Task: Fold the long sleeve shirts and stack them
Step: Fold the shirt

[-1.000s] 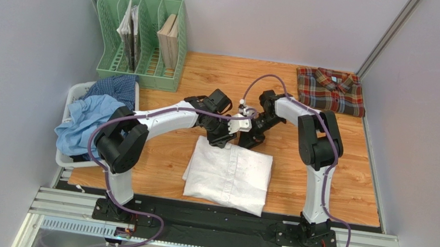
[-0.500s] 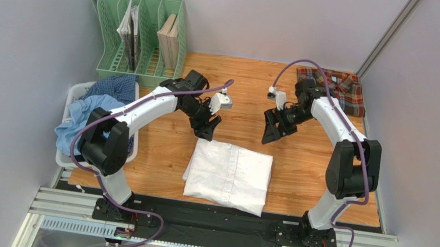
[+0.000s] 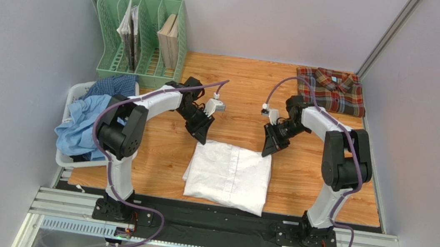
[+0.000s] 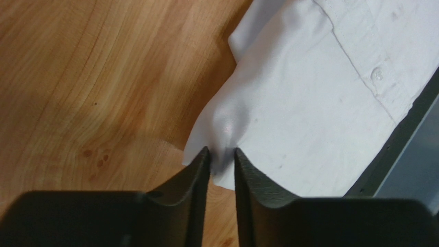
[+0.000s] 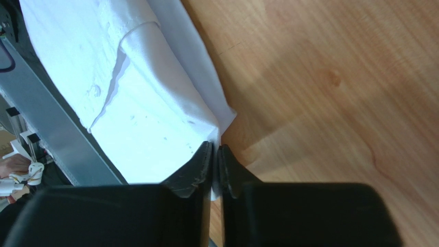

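Note:
The plain white shirt (image 3: 229,175) lies folded at the table's near middle. My left gripper (image 3: 201,135) is at its far left corner and my right gripper (image 3: 268,151) at its far right corner. In the left wrist view the left gripper (image 4: 221,157) is shut on a pinched bump of the white shirt (image 4: 319,103). In the right wrist view the right gripper (image 5: 216,150) is shut on the edge of the white shirt (image 5: 144,113). The plaid shirt (image 3: 330,90) lies folded at the far right corner. Light blue (image 3: 84,121) and dark blue checked (image 3: 116,87) shirts lie heaped in the basket.
A white plastic basket (image 3: 79,90) stands at the left table edge. A green file rack (image 3: 141,38) with booklets stands at the far left. Bare wood table (image 3: 323,180) lies to the right of the white shirt. Grey walls close in on three sides.
Both grippers have swung apart from the middle of the shirt's far edge, come down on its two far corners, and shut on the cloth.

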You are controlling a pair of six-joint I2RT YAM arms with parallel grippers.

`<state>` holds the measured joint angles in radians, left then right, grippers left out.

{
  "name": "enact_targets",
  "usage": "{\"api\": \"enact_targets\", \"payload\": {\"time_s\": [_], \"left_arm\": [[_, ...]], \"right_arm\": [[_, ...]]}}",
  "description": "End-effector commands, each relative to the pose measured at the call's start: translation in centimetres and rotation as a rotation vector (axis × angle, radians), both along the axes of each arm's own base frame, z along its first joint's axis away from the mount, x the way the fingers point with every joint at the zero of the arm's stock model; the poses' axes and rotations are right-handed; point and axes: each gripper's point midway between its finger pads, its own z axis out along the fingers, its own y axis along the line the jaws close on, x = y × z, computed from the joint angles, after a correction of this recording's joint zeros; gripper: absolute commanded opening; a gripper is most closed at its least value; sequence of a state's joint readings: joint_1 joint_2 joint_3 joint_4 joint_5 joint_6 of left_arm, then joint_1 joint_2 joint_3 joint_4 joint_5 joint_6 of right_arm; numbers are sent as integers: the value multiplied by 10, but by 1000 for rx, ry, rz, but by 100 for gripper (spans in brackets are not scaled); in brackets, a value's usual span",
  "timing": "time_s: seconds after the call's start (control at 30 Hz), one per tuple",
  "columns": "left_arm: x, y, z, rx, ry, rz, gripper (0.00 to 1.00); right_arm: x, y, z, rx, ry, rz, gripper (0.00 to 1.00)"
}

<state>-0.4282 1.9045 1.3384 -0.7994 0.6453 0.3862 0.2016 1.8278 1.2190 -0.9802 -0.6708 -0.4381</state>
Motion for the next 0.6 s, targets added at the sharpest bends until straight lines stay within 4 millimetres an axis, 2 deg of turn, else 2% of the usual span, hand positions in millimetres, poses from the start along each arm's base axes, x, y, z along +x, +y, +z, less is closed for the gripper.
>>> {"api": "enact_targets", "payload": {"time_s": [0.0, 0.03, 0.13, 0.2, 0.23, 0.27, 0.3, 0.33, 0.37, 0.4, 0.43, 0.47, 0.5, 0.53, 0.57], "left_arm": [[18, 2, 1, -29, 44, 25, 6], [21, 4, 2, -29, 56, 34, 0], [31, 17, 3, -52, 75, 83, 0], [38, 27, 8, -57, 63, 113, 0], [39, 31, 10, -60, 60, 122, 1], [40, 33, 21, -92, 51, 136, 8], [38, 33, 30, -115, 44, 136, 26], [31, 33, 46, -155, 26, 135, 33], [28, 35, 55, -172, 14, 145, 38], [24, 34, 62, -188, 16, 173, 44], [11, 35, 72, -207, 15, 183, 47], [5, 34, 77, -220, 30, 196, 49], [-2, 33, 80, -226, 58, 219, 58], [-13, 33, 82, -240, 82, 226, 58], [-18, 33, 83, -249, 91, 226, 58]], "right_arm": [[39, 16, -6, 39, -46, -78, 5], [48, 18, -6, 43, -63, -93, 4], [66, 21, -3, 36, -94, -141, 3], [76, 23, 5, 45, -101, -184, 18], [74, 27, 16, 78, -92, -192, 29], [73, 26, 23, 94, -84, -207, 42], [71, 24, 31, 109, -68, -245, 45], [61, 23, 36, 146, -33, -259, 47], [56, 19, 56, 180, -60, -280, 48], [54, 9, 64, 209, -41, -342, 49], [37, 6, 60, 239, 13, -367, 49], [30, 0, 73, 265, -7, -390, 48], [24, -5, 70, 279, 8, -423, 47], [17, -9, 70, 294, 36, -460, 45], [3, -17, 57, 293, 85, -503, 39]]}}
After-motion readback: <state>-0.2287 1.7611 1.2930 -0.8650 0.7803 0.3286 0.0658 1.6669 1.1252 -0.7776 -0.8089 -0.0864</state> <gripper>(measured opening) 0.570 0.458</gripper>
